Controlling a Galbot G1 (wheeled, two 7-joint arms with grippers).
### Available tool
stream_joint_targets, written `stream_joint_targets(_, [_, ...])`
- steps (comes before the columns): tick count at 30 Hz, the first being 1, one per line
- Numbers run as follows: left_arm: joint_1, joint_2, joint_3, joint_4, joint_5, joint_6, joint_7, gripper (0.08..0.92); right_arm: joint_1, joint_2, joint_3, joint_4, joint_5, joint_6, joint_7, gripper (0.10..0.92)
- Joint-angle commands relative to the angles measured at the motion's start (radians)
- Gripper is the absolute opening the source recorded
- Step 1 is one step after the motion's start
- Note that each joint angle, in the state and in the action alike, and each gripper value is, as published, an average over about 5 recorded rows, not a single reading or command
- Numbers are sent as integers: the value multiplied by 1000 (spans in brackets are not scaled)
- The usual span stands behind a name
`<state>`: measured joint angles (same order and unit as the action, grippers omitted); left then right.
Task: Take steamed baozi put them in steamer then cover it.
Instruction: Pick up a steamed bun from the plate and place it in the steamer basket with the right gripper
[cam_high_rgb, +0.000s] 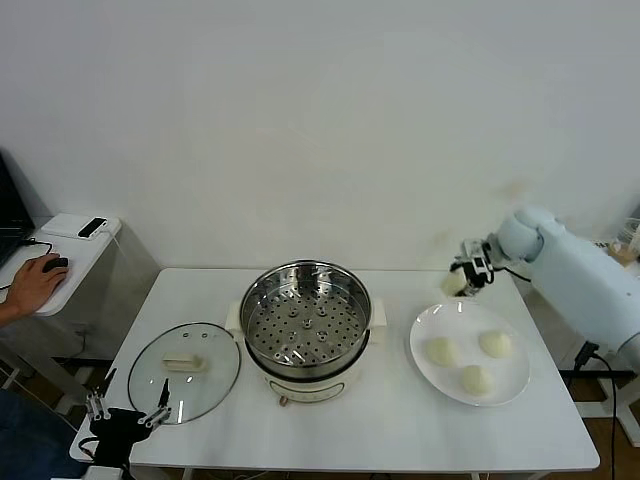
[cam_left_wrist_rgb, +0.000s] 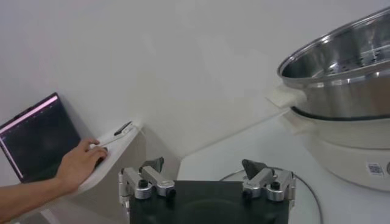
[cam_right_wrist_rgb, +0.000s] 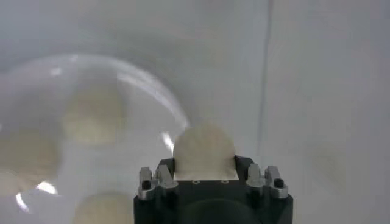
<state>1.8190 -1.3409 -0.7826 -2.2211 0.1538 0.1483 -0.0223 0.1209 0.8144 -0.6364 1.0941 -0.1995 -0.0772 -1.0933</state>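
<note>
Left gripper (cam_high_rgb: 127, 412) parked at the near table edge, fingers spread, holding nothing, just before the round clear glass cover (cam_high_rgb: 184, 372) lying flat. Shiny stainless-steel steamer (cam_high_rgb: 305, 318) mid-table, perforated tray bare. Three cream-white round baozi (cam_high_rgb: 476, 379) sit on the flat white plate (cam_high_rgb: 437, 321). Farther back, right gripper (cam_high_rgb: 463, 276) hangs above the plate's far rim; its wrist view shows a fourth bun (cam_right_wrist_rgb: 204, 151) clamped between the fingers.
</note>
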Motion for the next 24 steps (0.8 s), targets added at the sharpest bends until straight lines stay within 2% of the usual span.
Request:
stream_joint_targets(1, [0,5,-2,2,-9,1,1,823,231,17,-200,151,222,0,0,611])
stream_joint_targets(12, [-6,16,-12,0,-20,5,4,823,400,199,-403,165,314,68,56,608])
stream_joint_targets(24, [16,27,-51,-16,-38,4,6,823,351,436,-565,76,245,274,183,605])
